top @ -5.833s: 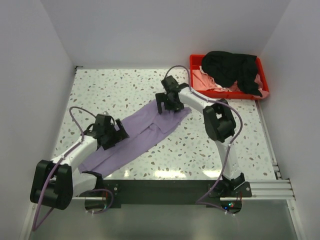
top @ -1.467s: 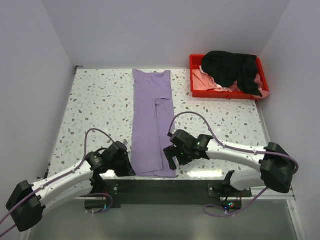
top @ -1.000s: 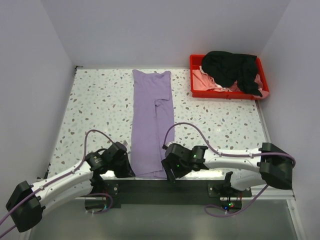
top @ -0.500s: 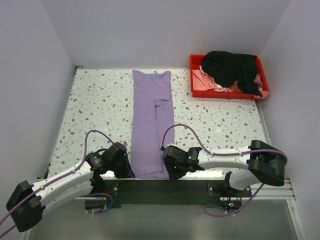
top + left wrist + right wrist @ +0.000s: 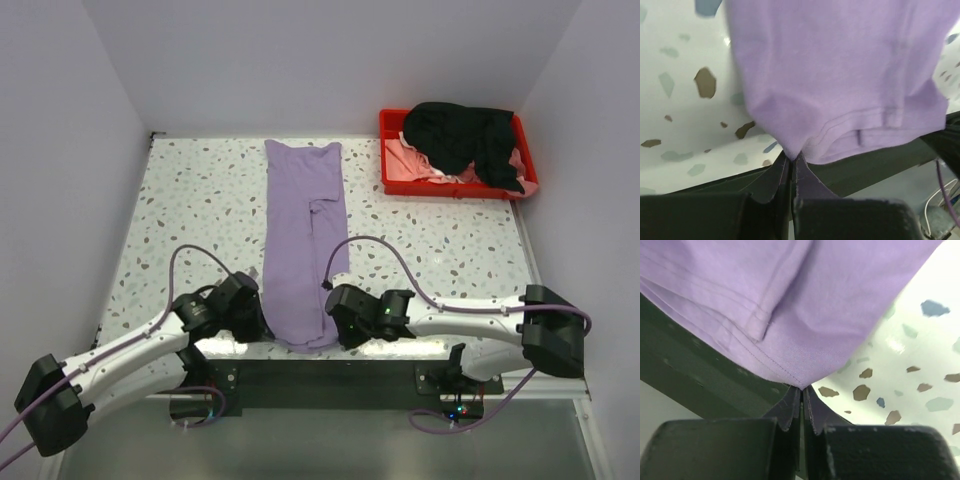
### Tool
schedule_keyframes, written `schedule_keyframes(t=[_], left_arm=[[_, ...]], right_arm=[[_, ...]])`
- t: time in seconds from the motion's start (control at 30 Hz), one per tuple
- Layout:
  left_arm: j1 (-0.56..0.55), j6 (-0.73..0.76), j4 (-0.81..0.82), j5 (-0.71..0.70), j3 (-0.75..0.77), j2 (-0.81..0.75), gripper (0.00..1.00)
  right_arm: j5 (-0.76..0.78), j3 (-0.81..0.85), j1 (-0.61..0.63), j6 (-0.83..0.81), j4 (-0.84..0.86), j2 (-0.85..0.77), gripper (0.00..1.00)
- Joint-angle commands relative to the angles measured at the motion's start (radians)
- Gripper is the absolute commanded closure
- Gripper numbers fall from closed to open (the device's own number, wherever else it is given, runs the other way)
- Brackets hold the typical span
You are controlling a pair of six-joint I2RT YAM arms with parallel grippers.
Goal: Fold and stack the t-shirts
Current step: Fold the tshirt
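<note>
Lavender t-shirt point(image 5: 303, 230) lay as a long strip down the middle of the table point(image 5: 190, 200), near corners hidden beneath the grippers from above, black t-shirt point(image 5: 460, 135) covered most of the pink t-shirt point(image 5: 412, 160) in the red tray point(image 5: 455, 188) far right, left gripper point(image 5: 791, 159) and right gripper point(image 5: 802, 390) each pinched a hem corner, arms low and angled inward.

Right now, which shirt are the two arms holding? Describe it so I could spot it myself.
Look at the speckled table: down its middle lies a long, folded lavender t-shirt. The left gripper and right gripper pinch its near corners. The black shirt and pink shirt sit heaped in the red tray instead.
</note>
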Motion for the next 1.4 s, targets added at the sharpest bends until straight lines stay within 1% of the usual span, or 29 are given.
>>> schedule_keyframes(t=[0.0,0.13,0.17,0.23,0.27,0.37,0.47,0.63,0.8,1.07,1.37], left_arm=[[-0.002,0.036,0.019,-0.095,0.105,0.043,1.0],[-0.001,0.048,0.042,-0.222,0.197,0.128,1.0],[-0.001,0.058,0.042,-0.248,0.242,0.142,1.0],[0.004,0.056,0.051,-0.322,0.286,0.187,1.0],[0.012,0.062,0.062,-0.331,0.317,0.203,1.0],[0.071,0.104,0.129,-0.299,0.355,0.263,1.0],[0.169,0.159,0.184,-0.23,0.403,0.339,1.0],[0.21,0.216,0.258,-0.218,0.483,0.421,1.0],[0.246,0.236,0.252,-0.285,0.567,0.479,1.0],[0.305,0.295,0.241,-0.294,0.714,0.623,1.0],[0.394,0.34,0.287,-0.186,0.802,0.784,1.0]], right_arm=[[0.125,0.098,-0.008,-0.058,-0.047,-0.021,1.0],[0.146,0.155,-0.077,-0.121,-0.021,-0.002,1.0],[0.151,0.167,-0.094,-0.146,-0.015,0.004,1.0],[0.131,0.204,-0.152,-0.17,0.014,0.018,1.0],[0.123,0.212,-0.172,-0.19,0.025,0.028,1.0],[0.131,0.261,-0.23,-0.233,0.042,0.051,1.0],[0.16,0.313,-0.268,-0.27,0.046,0.07,1.0],[0.113,0.378,-0.363,-0.299,0.085,0.129,1.0],[0.067,0.465,-0.419,-0.337,0.106,0.205,1.0],[0.008,0.586,-0.514,-0.373,0.108,0.329,1.0],[-0.07,0.698,-0.588,-0.388,0.112,0.452,1.0]])
